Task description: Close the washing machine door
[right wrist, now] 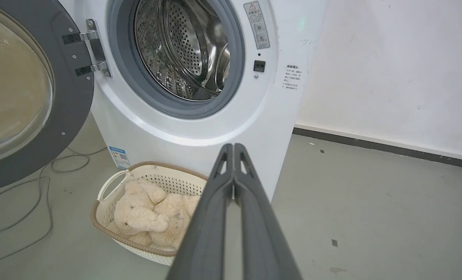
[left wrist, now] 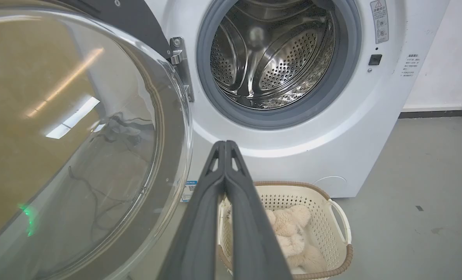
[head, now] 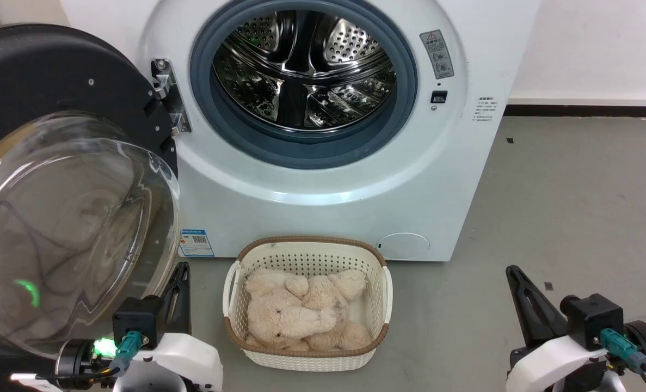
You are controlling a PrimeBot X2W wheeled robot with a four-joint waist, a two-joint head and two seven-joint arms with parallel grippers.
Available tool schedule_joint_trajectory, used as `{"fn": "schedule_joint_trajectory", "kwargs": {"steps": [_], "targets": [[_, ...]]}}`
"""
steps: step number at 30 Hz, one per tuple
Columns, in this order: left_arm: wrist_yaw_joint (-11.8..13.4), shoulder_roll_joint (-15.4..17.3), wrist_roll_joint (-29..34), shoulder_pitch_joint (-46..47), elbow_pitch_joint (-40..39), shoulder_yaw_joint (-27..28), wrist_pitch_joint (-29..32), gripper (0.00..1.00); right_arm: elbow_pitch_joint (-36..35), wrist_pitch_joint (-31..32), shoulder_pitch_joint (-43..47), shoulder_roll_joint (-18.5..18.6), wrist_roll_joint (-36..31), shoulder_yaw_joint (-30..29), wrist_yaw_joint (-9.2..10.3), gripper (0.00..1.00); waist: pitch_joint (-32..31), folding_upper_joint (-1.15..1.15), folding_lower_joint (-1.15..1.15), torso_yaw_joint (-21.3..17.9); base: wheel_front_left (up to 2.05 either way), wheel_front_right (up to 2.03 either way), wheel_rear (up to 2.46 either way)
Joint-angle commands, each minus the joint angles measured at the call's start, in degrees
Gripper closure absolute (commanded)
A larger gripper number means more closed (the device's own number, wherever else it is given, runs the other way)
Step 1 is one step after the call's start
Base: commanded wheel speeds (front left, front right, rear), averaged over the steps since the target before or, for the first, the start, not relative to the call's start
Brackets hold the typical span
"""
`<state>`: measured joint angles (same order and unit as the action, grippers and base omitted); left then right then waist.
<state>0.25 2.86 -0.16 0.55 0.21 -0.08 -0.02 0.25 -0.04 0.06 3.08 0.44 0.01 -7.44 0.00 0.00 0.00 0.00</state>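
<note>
Left claw (head: 181, 272), pinched together on nothing, sits lower left beside the wide-open washing machine door (head: 72, 207) at frame left, likely staged to push it; right claw (head: 514, 272) likewise pinched and empty, lower right.

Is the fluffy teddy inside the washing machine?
No, the fluffy teddy lies in the basket on the floor, in front of the washing machine.

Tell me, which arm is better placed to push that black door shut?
Left, probably: the left fingers sit beside the open glossy-black round glass-bowled door, hinged left on the white washing machine; the right fingers are far across.
</note>
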Motion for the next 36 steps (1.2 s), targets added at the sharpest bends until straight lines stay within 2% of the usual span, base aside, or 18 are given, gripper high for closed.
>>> {"fn": "schedule_joint_trajectory", "kwargs": {"steps": [1, 4, 5, 19, 20, 21, 22, 36], "targets": [[-0.25, 0.01, 0.16, -0.55, -0.21, 0.08, 0.02, 1.00, -0.25, 0.04, -0.06, -0.20, -0.44, -0.01, -0.05, 1.00, 0.00, 0.00, 0.00, 0.00, 0.00, 0.00, 0.00], [-0.25, 0.01, 0.16, -0.55, -0.21, 0.08, 0.02, 1.00, -0.25, 0.04, -0.06, -0.20, -0.44, -0.01, -0.05, 1.00, 0.00, 0.00, 0.00, 0.00, 0.00, 0.00, 0.00], [0.03, 0.00, -0.01, 0.01, 0.02, -0.01, 0.00, 0.00, 0.01, -0.01, 0.00, 0.00, 0.02, 0.02, 0.00, 0.00, 0.00, 0.00, 0.00, 0.00, 0.00, 0.00, 0.00], [1.79, 0.01, -0.12, 0.26, 0.08, -0.51, -1.44, 0.00, 0.19, -1.44, -0.14, -0.01, 1.58, -1.45, 0.00, 0.00, 0.18, 0.00, 0.00, 0.07, 0.00, 0.00, 0.00], [1.93, 0.02, -0.11, 0.30, 0.04, -0.54, -1.56, 0.13, 0.20, -1.56, -0.15, -0.01, 1.71, -1.59, 0.00, 0.00, 0.20, 0.00, 0.00, 0.10, 0.00, 0.00, 0.00], [2.07, 0.02, -0.10, 0.34, -0.01, -0.58, -1.68, 0.65, 0.21, -1.68, -0.17, -0.01, 1.83, -1.73, -0.01, 0.00, 0.21, 0.00, 0.00, 0.13, 0.00, 0.00, 0.00], [2.20, 0.03, -0.10, 0.38, -0.06, -0.62, -1.80, 1.00, 0.22, -1.80, -0.18, -0.02, 1.95, -1.86, -0.01, 0.00, 0.23, 0.00, 0.00, 0.16, 0.00, 0.00, 0.00], [3.46, 0.98, -0.13, 2.31, -2.77, -0.94, -3.48, 1.00, 0.41, -3.48, -0.22, -0.04, 3.75, -3.45, -0.01, 0.00, 0.48, 0.00, 0.00, 1.76, 0.00, 0.00, 0.00]]}}
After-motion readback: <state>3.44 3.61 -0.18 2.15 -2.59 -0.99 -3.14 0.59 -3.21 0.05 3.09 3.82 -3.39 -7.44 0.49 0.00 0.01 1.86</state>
